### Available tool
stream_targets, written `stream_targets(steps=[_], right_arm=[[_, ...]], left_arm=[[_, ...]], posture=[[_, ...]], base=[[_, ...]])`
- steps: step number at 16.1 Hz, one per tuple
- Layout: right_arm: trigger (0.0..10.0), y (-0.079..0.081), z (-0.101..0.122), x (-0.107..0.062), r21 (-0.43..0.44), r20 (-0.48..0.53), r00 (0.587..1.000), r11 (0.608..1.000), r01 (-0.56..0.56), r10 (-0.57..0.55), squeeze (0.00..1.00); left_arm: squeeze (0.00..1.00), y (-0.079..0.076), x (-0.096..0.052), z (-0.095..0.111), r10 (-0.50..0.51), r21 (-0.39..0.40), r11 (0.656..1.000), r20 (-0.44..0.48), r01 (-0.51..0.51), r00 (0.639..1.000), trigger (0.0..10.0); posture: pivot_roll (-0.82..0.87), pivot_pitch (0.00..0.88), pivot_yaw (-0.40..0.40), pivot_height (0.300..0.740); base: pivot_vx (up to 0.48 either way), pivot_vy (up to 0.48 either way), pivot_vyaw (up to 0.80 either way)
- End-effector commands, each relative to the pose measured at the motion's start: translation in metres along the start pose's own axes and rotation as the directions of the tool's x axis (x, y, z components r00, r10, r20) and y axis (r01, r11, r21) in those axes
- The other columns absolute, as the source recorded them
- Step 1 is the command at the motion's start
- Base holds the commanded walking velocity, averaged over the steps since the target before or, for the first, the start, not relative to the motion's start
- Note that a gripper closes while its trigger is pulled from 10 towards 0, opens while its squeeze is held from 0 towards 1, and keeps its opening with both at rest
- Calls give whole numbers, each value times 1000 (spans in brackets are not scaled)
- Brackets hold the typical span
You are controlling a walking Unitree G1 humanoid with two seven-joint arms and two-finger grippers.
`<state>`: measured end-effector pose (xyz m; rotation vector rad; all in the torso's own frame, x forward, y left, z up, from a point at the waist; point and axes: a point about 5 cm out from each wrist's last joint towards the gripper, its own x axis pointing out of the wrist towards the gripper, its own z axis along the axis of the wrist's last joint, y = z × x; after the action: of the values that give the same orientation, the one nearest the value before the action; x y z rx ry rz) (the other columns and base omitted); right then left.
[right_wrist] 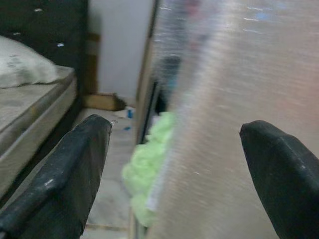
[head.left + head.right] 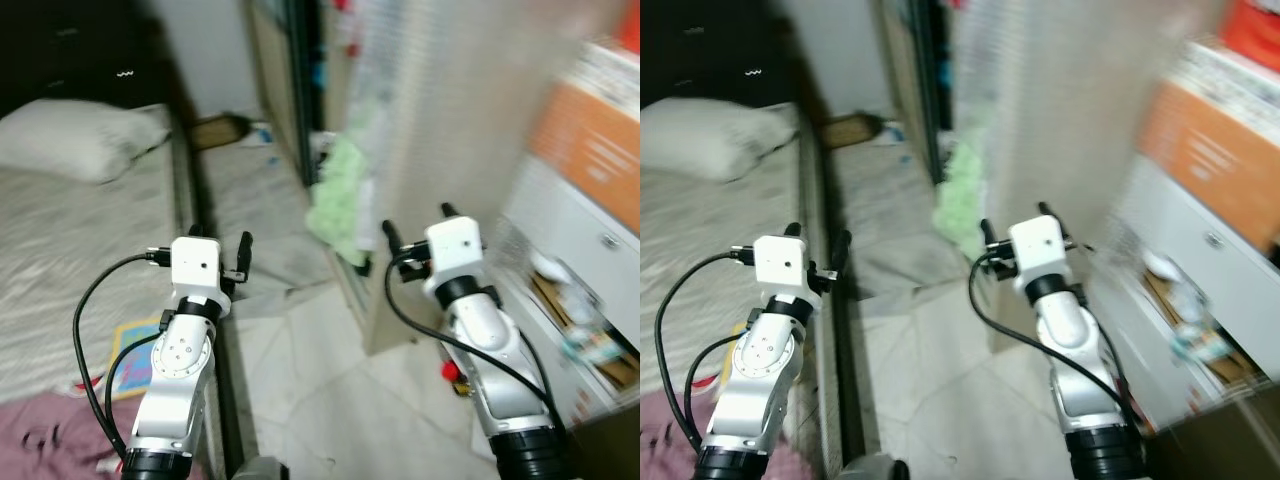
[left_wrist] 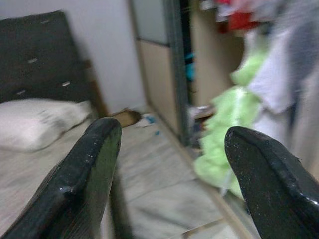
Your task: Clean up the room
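Note:
The picture is blurred. A light green cloth (image 2: 340, 195) spills out of the wardrobe's foot onto the floor, ahead of and between my arms; it also appears in the left wrist view (image 3: 229, 134) and the right wrist view (image 1: 149, 179). My left gripper (image 2: 222, 245) is held up over the bed's edge, open and empty. My right gripper (image 2: 418, 222) is raised just right of the green cloth, open with nothing in it. A pink cloth (image 2: 50, 440) and a colourful flat book (image 2: 135, 350) lie on the bed near me.
A bed (image 2: 60, 260) with a white pillow (image 2: 75, 135) runs along the left. A narrow floor aisle leads to a brown box (image 2: 220, 130) at the far wall. White drawers (image 2: 570, 260) holding clutter stand on the right, with a small red thing (image 2: 450, 372) on the floor beside them.

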<state>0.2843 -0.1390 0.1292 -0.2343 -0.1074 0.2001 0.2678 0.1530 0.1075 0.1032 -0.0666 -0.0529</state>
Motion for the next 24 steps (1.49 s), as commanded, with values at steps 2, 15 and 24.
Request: stream_targets(steps=[2, 15, 24], right_arm=[[10000, 4, 2, 2, 10, 9, 1000, 1000, 2, -2, 0], [10000, 8, 3, 2, 2, 19, 999, 1000, -26, 26, 0], [10000, 12, 6, 4, 8, 35, 998, 999, -49, 49, 0]], left_arm=[[0, 4, 1, 1, 11, 22, 1000, 2, -11, 1000, 10000], [0, 3, 2, 1, 6, 21, 1000, 5, -6, 1000, 10000], [0, 1, 5, 3, 0, 18, 1000, 12, 0, 1000, 10000]], posture=[[-92, 0, 30, 740], [-91, 0, 29, 740], [-88, 0, 30, 740]], base=[[0, 0, 0], [0, 0, 677], [0, 0, 800]])
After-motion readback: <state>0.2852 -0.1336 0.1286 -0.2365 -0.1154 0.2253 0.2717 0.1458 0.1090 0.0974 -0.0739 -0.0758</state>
